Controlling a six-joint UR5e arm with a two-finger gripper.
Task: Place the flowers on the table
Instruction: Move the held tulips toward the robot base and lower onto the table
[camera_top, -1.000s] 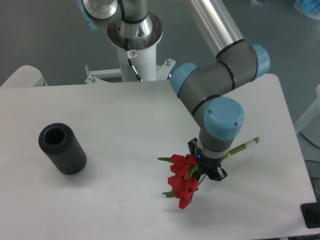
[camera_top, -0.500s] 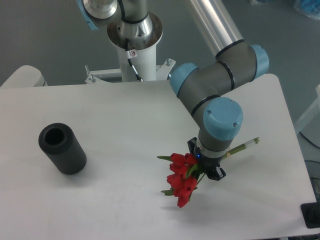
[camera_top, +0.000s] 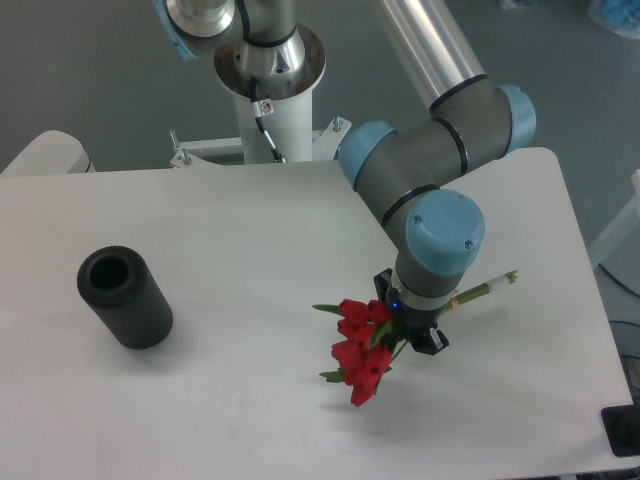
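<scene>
The flowers (camera_top: 359, 350), red blooms with green leaves, hang from my gripper (camera_top: 409, 328) over the right part of the white table (camera_top: 250, 270). Their thin stems (camera_top: 488, 287) stick out to the right past the wrist. The gripper is shut on the bunch near where blooms meet stems; its fingers are mostly hidden under the blue-capped wrist. A shadow lies on the table under the blooms, so the bunch seems well above the surface.
A black cylinder (camera_top: 126, 297) with an open top stands on the left of the table. The robot's base column (camera_top: 268, 90) rises at the back edge. The table's right edge (camera_top: 590, 290) is close to the stems.
The gripper and the flowers have shifted slightly to the left and a little up in the picture. The black cylinder has not moved.
</scene>
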